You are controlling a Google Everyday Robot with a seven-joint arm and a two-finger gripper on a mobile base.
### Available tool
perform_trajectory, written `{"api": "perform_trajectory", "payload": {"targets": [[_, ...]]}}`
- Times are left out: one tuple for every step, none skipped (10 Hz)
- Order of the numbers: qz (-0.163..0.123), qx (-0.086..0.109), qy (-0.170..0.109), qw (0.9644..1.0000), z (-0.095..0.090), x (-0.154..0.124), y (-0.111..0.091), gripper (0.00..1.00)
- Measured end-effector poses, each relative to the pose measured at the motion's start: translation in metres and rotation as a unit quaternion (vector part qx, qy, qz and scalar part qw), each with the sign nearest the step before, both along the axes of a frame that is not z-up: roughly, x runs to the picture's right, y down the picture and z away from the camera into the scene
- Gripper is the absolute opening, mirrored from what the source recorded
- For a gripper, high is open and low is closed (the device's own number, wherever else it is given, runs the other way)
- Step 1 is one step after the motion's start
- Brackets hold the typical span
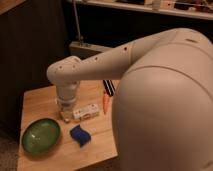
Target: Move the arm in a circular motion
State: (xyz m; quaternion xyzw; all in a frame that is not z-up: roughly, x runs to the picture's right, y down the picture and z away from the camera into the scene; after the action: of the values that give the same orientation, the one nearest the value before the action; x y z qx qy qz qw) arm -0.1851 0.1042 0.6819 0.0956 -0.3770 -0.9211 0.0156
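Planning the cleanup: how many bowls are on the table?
1. The green bowl sits at the near-left corner of the table. The arm covers much of the table, its gripper well above the table, so more may be hidden.

room: dim, with warm light. a light wooden table (39, 101) stands in the foreground; its top shows plain grain. behind it a dark wall panel (35, 45) fills the left and centre. a grey box-shaped unit (91, 48) sits just behind the table's far edge, with a thin upright pole (77, 20) rising from it. a pale shelf edge (150, 9) runs along the top right. speckled grey floor (7, 152) shows at the lower left. the gripper (66, 111) hangs well above the table's left part.
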Motion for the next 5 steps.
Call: {"api": "perform_trajectory", "payload": {"targets": [[0.003, 0.006, 0.003, 1.0000, 0.014, 0.003, -0.012, 0.04], [0.004, 0.013, 0.010, 0.9999, 0.032, 0.009, -0.028, 0.04], [0.005, 0.023, 0.019, 0.9995, 0.048, 0.017, -0.047, 0.04], [0.006, 0.031, 0.029, 0.9991, 0.062, 0.025, -0.064, 0.04], [0.007, 0.041, 0.042, 0.9982, 0.076, 0.034, -0.083, 0.04]]}}
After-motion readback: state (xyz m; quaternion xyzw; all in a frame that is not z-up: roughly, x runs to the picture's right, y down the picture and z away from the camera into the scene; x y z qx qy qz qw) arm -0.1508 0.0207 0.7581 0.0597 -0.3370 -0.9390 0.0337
